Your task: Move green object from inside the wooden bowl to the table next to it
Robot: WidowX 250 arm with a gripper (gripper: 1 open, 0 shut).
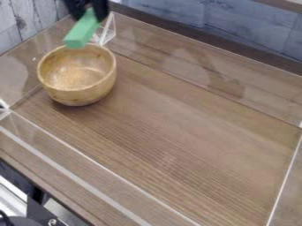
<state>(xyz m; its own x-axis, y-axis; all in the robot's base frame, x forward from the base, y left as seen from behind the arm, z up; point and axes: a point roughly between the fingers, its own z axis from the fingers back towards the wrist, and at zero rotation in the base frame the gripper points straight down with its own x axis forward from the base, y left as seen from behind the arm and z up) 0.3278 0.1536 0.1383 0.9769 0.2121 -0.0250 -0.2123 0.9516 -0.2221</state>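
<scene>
The gripper (87,12) is clamping the green object (80,33) and holding it in the air above the far rim of the wooden bowl (77,74), which is sitting empty. The block is dangling tilted, so I'm worrying it might slip and fall back into the bowl before reaching open table (189,124).
</scene>
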